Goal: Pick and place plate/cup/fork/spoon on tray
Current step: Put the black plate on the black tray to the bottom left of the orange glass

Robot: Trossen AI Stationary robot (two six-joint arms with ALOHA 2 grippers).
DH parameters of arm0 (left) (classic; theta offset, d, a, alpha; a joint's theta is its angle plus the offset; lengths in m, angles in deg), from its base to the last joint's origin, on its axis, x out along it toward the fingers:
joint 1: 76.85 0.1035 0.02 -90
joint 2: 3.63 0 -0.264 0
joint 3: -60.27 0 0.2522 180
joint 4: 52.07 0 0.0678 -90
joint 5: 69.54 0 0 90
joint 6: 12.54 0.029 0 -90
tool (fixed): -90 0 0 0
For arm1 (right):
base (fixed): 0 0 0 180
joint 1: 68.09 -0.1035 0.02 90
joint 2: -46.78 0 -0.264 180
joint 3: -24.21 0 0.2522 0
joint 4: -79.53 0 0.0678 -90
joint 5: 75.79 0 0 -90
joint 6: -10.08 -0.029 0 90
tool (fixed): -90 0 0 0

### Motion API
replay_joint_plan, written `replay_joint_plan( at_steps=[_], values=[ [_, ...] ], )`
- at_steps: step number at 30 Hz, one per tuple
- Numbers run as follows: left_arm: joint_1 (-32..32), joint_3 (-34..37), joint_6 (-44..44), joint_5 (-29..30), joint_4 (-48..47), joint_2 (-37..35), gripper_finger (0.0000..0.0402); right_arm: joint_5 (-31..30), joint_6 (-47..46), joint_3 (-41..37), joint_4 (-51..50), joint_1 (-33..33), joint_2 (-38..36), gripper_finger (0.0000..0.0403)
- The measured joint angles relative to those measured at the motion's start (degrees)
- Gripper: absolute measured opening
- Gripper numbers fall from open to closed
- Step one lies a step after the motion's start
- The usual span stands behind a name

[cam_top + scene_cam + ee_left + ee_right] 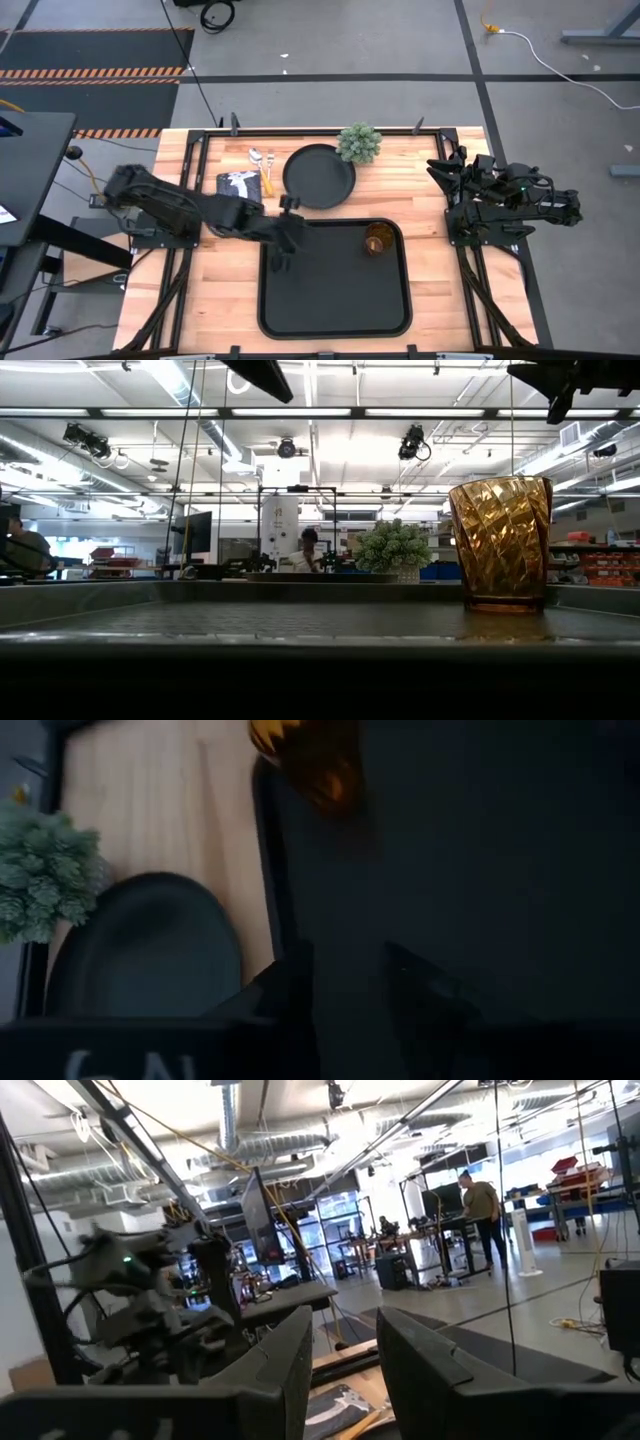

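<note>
The black tray (335, 300) lies at the table's near middle. The amber cup (377, 240) stands upright on the tray's far right corner and also shows in the low view (500, 545). The round black plate (319, 177) lies on the table beyond the tray. The fork and spoon (264, 168), with orange handles, lie side by side left of the plate. My left gripper (280, 250) hangs over the tray's far left part, open and empty (350, 995). My right gripper (345, 1360) is open and empty, with its arm folded at the table's right edge (500, 200).
A small green potted plant (359, 143) stands at the far edge, right of the plate. A dark card with a white figure (238, 184) lies left of the fork and spoon. Bare wood shows on both sides of the tray.
</note>
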Motion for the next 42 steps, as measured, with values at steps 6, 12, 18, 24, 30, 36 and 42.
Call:
replay_joint_plan(
  at_steps=[6,12,18,24,30,36,42],
  values=[
    [1.58,12.75,0.06,-0.01,13.74,-8.98,0.0127,-0.08,-0.54,0.0,0.0,0.0,0.0,0.0121],
    [3.72,24.69,-0.05,-0.01,25.39,-16.94,0.0127,-0.2,-3.01,-0.43,0.74,0.0,1.11,0.0121],
    [6.15,35.26,-1.24,-0.02,35.64,-23.31,0.0127,-0.21,-5.64,-3.48,4.61,0.0,6.09,0.0121],
    [8.31,43.58,-3.29,-0.06,44.49,-27.73,0.0127,-0.19,-7.12,-4.33,11.86,-0.01,14.38,0.0121],
    [11.48,52.29,-6.09,-1.49,58.01,-29.23,0.0127,-2.18,-9.46,-4.37,17.17,0.02,24.22,0.0121],
    [16.02,59.31,-11.77,-3.71,66.66,-29.26,0.0127,-4.21,-13.48,-4.1,18.19,0.06,33.22,0.0121],
    [21.49,64.55,-18.51,-6.66,73.48,-29.26,0.0127,-4.3,-15.06,-3.82,23.18,0.06,41.21,0.0121]
  ],
)
